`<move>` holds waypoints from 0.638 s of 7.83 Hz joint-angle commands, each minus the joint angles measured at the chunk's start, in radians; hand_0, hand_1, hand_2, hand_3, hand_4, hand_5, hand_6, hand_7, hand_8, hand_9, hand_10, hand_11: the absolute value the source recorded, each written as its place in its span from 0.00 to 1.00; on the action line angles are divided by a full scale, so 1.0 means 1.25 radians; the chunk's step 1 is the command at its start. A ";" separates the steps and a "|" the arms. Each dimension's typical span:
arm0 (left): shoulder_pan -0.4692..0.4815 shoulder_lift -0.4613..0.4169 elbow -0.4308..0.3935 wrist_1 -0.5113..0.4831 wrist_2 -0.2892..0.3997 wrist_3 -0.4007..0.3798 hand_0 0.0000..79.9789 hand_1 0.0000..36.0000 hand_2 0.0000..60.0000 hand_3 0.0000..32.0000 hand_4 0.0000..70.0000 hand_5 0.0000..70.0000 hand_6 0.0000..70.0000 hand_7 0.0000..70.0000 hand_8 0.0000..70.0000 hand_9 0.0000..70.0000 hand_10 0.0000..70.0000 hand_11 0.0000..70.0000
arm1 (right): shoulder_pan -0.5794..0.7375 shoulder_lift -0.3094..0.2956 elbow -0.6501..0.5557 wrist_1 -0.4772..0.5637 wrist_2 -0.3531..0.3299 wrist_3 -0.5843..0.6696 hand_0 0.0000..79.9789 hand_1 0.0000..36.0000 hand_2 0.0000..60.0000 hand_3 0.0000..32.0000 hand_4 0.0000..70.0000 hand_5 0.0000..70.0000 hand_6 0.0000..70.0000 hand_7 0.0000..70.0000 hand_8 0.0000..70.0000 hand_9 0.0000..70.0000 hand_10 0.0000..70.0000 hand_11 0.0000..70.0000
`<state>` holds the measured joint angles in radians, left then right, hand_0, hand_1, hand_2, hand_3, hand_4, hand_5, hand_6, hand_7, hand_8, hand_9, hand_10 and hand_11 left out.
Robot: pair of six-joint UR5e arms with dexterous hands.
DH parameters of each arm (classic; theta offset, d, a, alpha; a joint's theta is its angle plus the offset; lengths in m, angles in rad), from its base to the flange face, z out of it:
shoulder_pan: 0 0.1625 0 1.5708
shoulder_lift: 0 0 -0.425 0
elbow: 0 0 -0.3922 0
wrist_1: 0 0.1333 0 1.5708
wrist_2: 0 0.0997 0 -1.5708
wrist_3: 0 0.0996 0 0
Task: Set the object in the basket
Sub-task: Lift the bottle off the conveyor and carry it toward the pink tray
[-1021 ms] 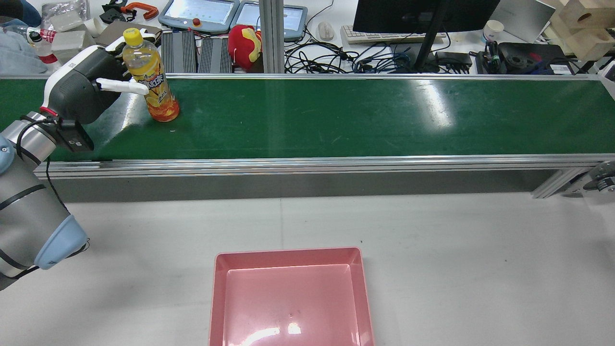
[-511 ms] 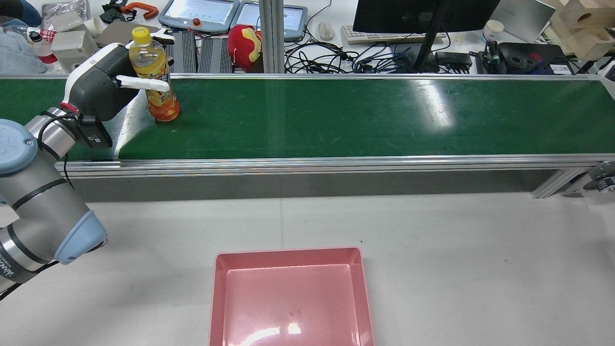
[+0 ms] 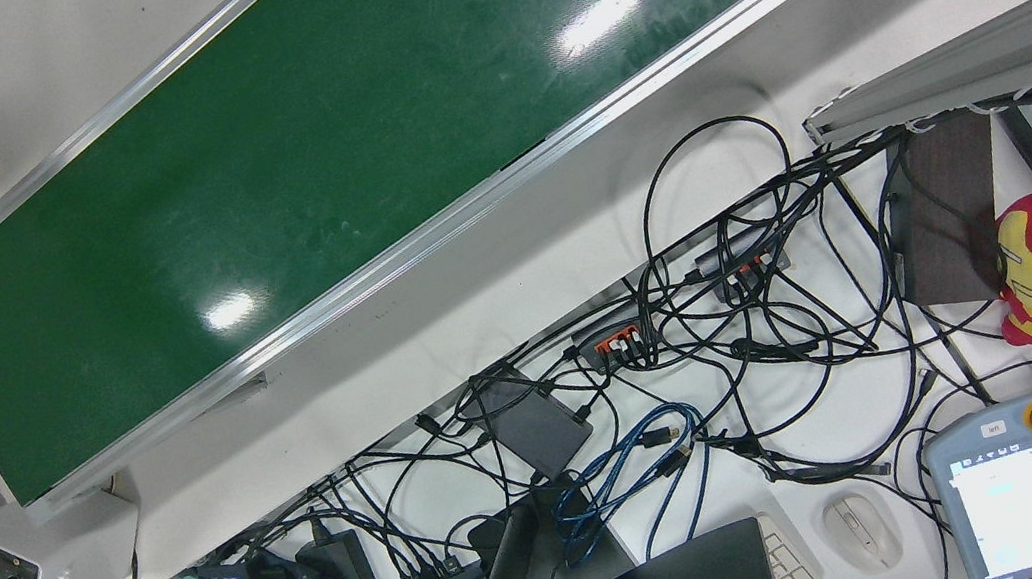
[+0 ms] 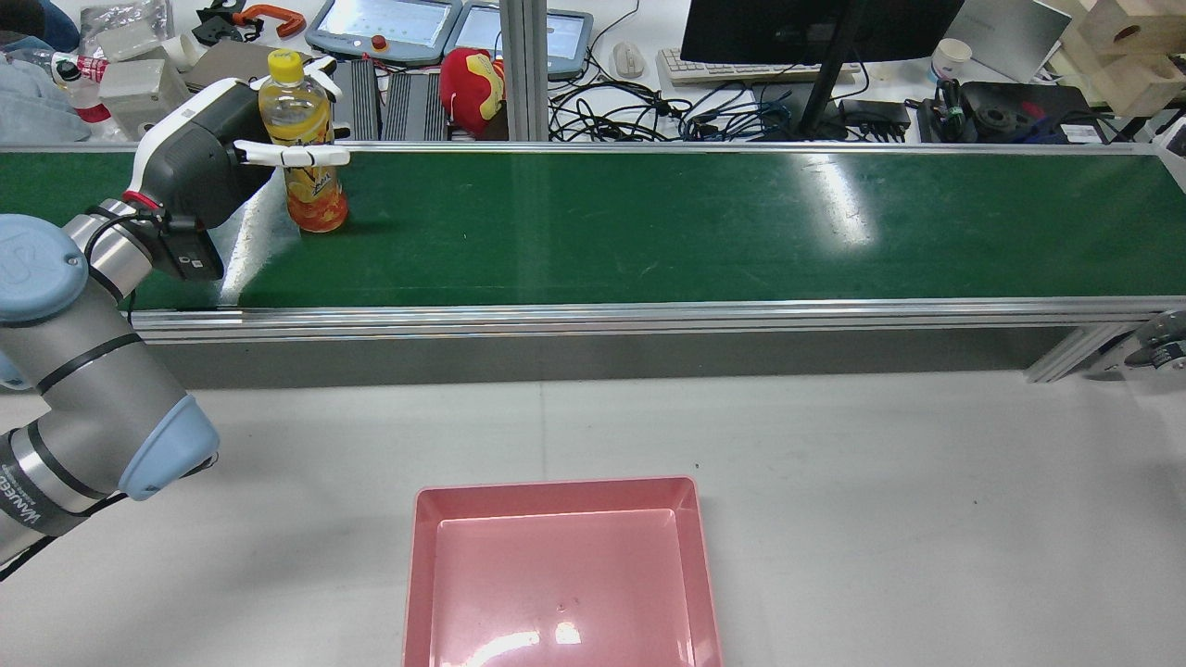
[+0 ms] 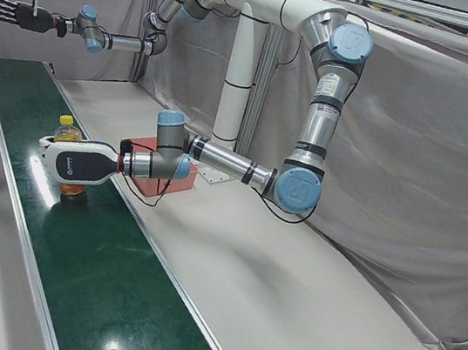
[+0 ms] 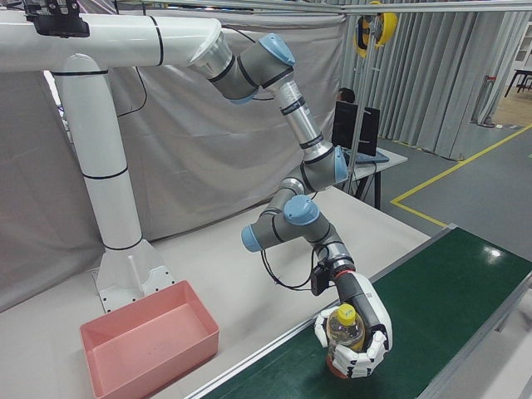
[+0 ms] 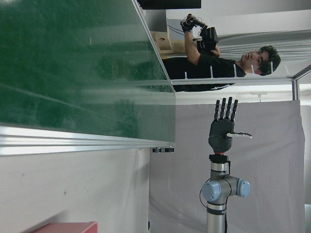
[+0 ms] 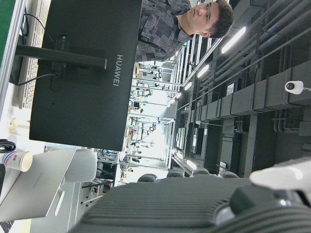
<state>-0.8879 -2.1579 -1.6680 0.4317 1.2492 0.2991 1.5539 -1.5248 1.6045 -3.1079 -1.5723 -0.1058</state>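
Observation:
An orange drink bottle [image 4: 315, 199] with a yellow cap stands upright on the green belt [image 4: 649, 222] near its left end. My left hand [image 4: 199, 153] is wrapped around its upper body, thumb across the front. The right-front view shows the fingers [image 6: 366, 359] curled round the bottle [image 6: 345, 326]. The left-front view shows the hand [image 5: 77, 162] and the bottle [image 5: 69, 126] too. The pink basket [image 4: 556, 486] sits empty on the grey table in front of the belt. My right hand [image 5: 16, 12] is raised high beyond the belt's far end, fingers spread and empty; it also shows in the left hand view [image 7: 222, 133].
The belt's aluminium rail [image 4: 602, 317] lies between the bottle and the basket. Behind the belt are a monitor [image 4: 815, 28], cables, teach pendants [image 4: 384, 23] and a red plush toy [image 4: 471, 88]. Grey table surface [image 4: 880, 482] surrounds the basket.
My left hand has moved right and closed in around the bottle. The bottle's top has swung right, from leaning to upright; its base has stayed put.

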 commanded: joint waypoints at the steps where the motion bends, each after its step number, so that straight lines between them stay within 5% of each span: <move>1: 0.002 -0.002 -0.036 0.011 0.009 -0.006 0.80 1.00 1.00 0.00 1.00 1.00 1.00 1.00 1.00 1.00 1.00 1.00 | 0.000 0.000 0.000 0.000 0.000 0.000 0.00 0.00 0.00 0.00 0.00 0.00 0.00 0.00 0.00 0.00 0.00 0.00; 5: 0.126 -0.008 -0.200 0.085 0.033 -0.005 0.76 1.00 1.00 0.00 1.00 1.00 1.00 1.00 1.00 1.00 1.00 1.00 | 0.000 0.000 0.000 0.000 0.000 0.000 0.00 0.00 0.00 0.00 0.00 0.00 0.00 0.00 0.00 0.00 0.00 0.00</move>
<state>-0.8192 -2.1591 -1.8329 0.4998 1.2754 0.2930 1.5539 -1.5248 1.6045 -3.1078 -1.5723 -0.1059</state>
